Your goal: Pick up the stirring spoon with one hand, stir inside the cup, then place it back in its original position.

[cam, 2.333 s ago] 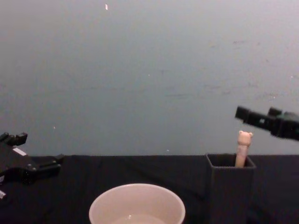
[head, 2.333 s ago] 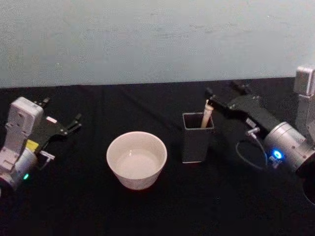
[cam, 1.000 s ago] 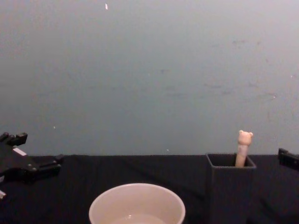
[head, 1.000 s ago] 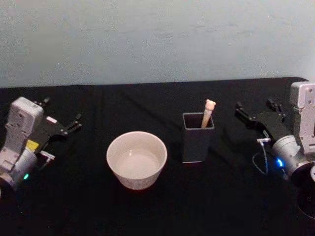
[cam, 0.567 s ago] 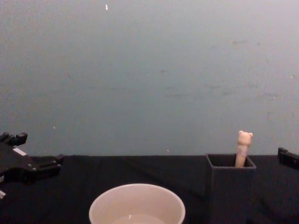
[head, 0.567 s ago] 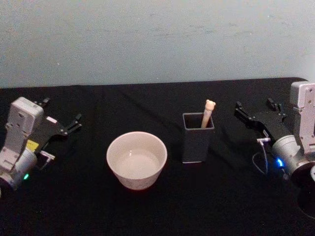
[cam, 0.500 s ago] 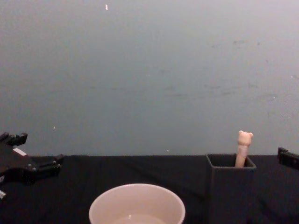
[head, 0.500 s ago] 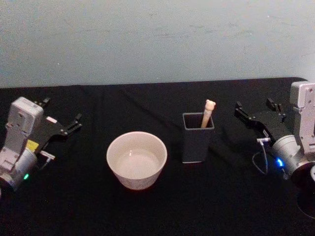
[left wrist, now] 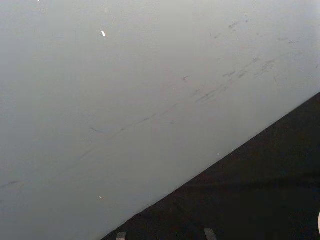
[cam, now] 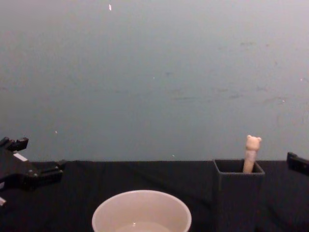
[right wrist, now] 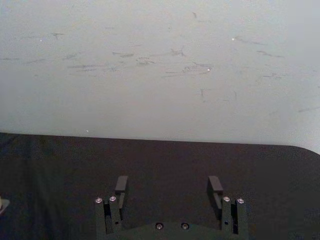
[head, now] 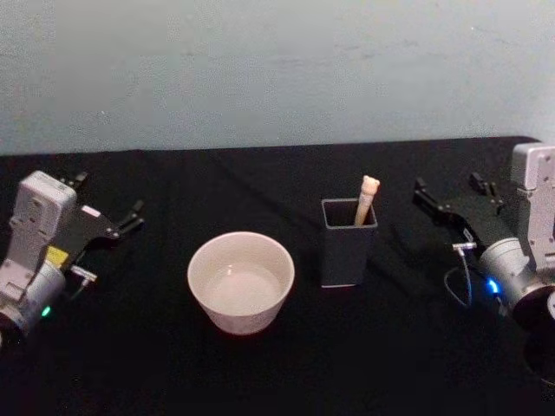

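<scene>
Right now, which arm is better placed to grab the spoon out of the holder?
Right. The right gripper sits open just beside the dark holder where the stirring spoon stands; the left gripper is parked beyond the cup.

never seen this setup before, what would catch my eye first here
Probably the stirring spoon, its cream bear-head handle poking up out of a dark grey square holder against the black table. Next, the wide cream-white cup to the holder's left, nearer the robot. The left gripper and right gripper sit open at the table's outer sides, holding nothing.
</scene>
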Controlling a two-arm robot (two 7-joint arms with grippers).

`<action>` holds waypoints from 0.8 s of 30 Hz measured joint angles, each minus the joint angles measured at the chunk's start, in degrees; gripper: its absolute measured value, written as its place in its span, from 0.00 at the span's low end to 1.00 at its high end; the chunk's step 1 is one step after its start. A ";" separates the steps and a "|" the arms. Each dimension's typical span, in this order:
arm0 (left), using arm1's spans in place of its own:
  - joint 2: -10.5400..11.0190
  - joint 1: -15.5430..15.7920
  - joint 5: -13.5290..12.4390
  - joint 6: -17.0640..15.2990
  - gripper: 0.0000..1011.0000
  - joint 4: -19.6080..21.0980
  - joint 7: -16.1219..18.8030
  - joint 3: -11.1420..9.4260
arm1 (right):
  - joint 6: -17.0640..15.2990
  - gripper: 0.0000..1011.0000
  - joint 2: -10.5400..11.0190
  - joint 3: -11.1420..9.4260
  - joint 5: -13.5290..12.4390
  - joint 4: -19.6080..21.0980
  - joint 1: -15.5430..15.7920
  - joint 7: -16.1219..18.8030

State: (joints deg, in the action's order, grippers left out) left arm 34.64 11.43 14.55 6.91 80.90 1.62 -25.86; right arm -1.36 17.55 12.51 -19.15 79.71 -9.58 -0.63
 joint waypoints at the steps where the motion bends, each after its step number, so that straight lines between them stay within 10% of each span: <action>1: 0.00 0.00 0.00 0.00 0.99 0.00 0.00 0.00 | 0.00 0.99 0.00 0.00 0.00 0.00 0.00 0.00; 24: 0.00 0.00 0.00 0.00 0.99 0.00 0.00 0.00 | 0.00 0.99 0.00 0.00 0.00 0.00 0.00 -0.01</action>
State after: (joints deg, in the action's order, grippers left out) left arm 34.65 11.43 14.55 6.91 80.90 1.62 -25.86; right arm -1.36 17.55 12.50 -19.15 79.71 -9.58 -0.63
